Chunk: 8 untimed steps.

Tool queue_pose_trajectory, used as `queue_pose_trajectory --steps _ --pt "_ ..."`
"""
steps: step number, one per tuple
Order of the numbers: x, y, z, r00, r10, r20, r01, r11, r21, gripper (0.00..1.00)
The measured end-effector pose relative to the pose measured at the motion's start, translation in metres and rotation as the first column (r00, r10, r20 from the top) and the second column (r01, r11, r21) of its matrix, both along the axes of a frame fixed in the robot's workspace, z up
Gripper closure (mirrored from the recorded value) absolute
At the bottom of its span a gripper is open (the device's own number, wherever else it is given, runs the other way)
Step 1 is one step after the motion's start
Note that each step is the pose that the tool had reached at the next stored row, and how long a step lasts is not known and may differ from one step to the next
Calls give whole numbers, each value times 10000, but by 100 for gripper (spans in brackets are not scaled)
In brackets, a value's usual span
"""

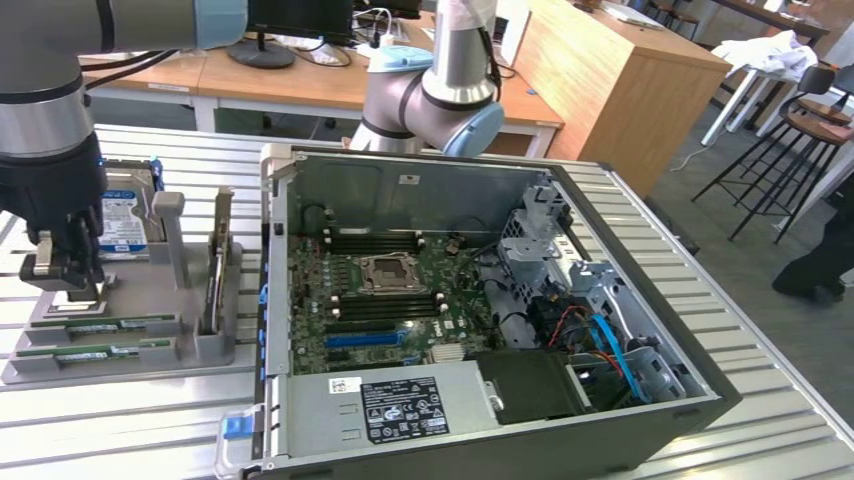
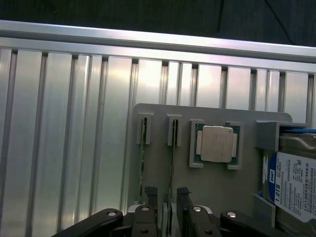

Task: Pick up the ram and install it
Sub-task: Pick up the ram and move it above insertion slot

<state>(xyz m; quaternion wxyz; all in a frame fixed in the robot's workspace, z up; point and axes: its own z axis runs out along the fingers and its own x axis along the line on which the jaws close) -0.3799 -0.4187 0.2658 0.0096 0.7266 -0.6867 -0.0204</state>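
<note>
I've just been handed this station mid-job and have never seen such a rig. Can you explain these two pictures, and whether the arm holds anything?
The exterior view is from a camera off the arm. At the exterior view's left a thick robot arm ends in the gripper, a two-fingered claw hanging over a grey parts tray. Beside the tray, on the ribbed metal table, sits an open computer case with its motherboard exposed. A second arm stands behind it. The wrist view is from a camera on the arm, looking past the fingers onto the tray: two ram sticks on edge in slots, a processor chip and a hard drive. The fingers look open and hold nothing; both sticks sit in the tray.
</note>
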Motion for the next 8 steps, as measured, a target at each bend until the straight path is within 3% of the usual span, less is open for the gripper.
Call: queue_pose_trajectory --steps 8 --pt "0 -87 -4 10000 1 -1 -1 10000 0 70"
